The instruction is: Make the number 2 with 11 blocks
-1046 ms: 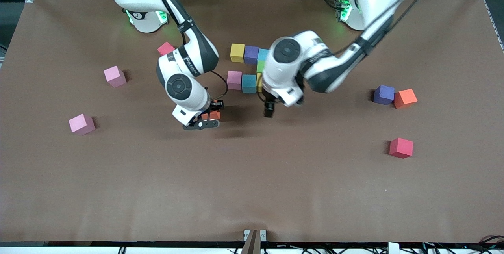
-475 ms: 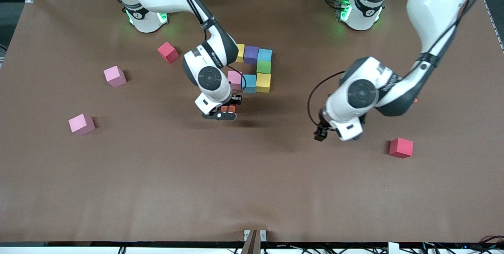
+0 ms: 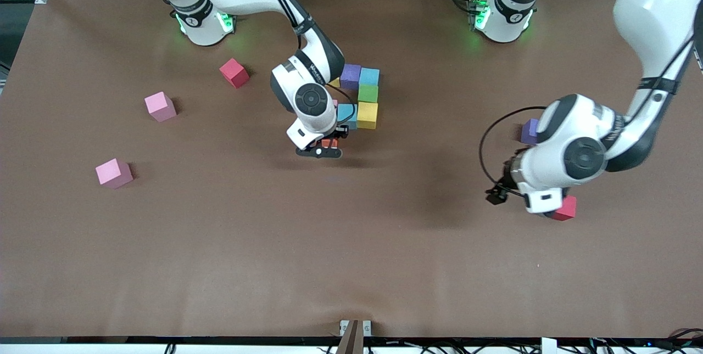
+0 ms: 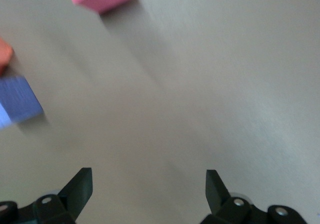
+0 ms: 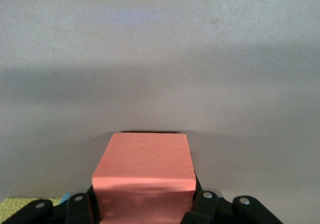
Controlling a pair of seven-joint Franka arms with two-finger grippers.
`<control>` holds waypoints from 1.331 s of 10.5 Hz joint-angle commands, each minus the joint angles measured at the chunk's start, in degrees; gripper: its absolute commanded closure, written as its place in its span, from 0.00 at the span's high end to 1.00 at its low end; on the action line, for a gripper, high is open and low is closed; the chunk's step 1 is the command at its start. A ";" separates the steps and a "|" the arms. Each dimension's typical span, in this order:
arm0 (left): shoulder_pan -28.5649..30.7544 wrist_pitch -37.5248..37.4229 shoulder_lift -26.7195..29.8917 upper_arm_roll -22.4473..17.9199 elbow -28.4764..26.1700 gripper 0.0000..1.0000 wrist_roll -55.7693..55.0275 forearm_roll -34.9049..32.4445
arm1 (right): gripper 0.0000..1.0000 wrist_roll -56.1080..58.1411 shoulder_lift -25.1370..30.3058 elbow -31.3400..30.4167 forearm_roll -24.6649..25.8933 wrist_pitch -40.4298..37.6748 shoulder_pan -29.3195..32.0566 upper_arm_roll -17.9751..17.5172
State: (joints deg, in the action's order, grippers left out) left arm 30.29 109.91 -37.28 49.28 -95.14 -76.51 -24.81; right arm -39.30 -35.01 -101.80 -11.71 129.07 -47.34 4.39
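- The right gripper (image 3: 325, 147) is clamping a small orange foam cube (image 5: 145, 176) between its fingers, just above the brown table (image 3: 329, 244) near its middle, right beside the partly built digit.
- The unfinished number 2 (image 3: 360, 99) is sitting toward the robots' edge of the table, mid-way along it: a purple foam cube (image 3: 350, 76) and a light blue foam cube (image 3: 369, 76) are forming the top row, a green foam cube (image 3: 368, 93) is lying under the light blue one, and a yellow foam cube (image 3: 367, 115) with a teal foam cube (image 3: 346, 113) beside it are making the next row. The right arm is covering the rest.
- The left gripper (image 4: 149, 186) is hanging with its fingers wide apart and nothing between them, over the table toward the left arm's end, to one side of a red foam cube (image 3: 565, 208).
- A second purple cube (image 3: 529, 131) is peeking out beside that arm's wrist.
- Toward the right arm's end, two pink foam cubes (image 3: 160, 106) (image 3: 113, 172) and another red cube (image 3: 234, 72) are lying well apart.
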 commanded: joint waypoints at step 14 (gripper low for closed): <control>0.91 1.54 -3.50 -9.81 6.02 1.00 42.11 -2.61 | 0.00 2.91 2.23 -4.99 0.20 2.50 -0.64 0.44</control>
State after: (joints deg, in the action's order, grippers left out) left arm 31.80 111.22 -39.90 40.58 -90.37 -38.29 -26.10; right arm -37.22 -34.47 -104.22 -11.66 131.94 -47.53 4.42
